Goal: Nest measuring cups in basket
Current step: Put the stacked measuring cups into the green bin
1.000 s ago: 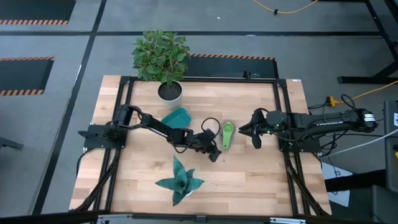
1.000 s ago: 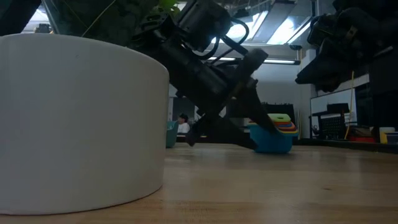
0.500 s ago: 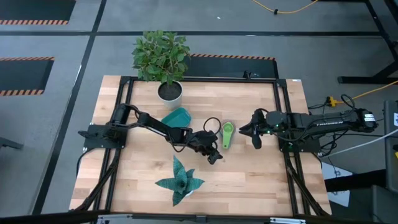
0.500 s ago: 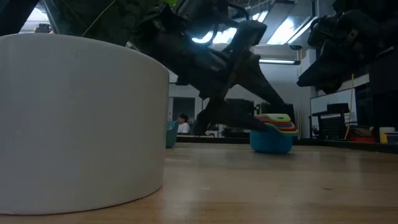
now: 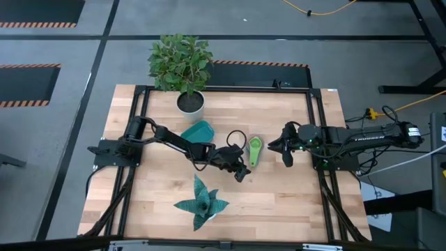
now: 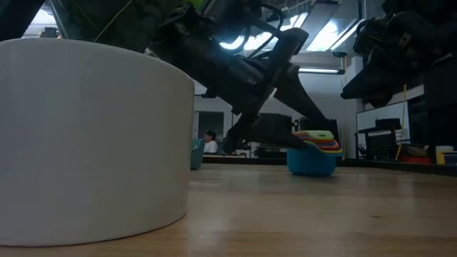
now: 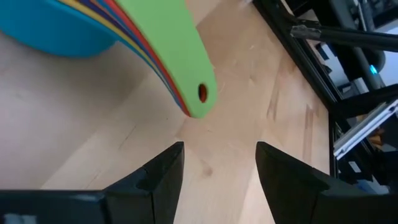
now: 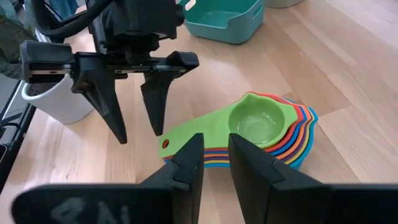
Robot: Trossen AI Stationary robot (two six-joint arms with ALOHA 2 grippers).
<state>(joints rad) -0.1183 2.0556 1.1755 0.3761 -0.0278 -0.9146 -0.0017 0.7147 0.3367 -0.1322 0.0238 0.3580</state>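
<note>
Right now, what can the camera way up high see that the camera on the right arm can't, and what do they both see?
Only the high view shows all of the leafy plant in its white pot, the teal star-shaped plant, and the whole table. Only the right wrist view shows the colours stacked under the green cup, and the right gripper close up. Both show the stacked measuring cups, the teal basket, and the open left gripper beside the handles.
</note>
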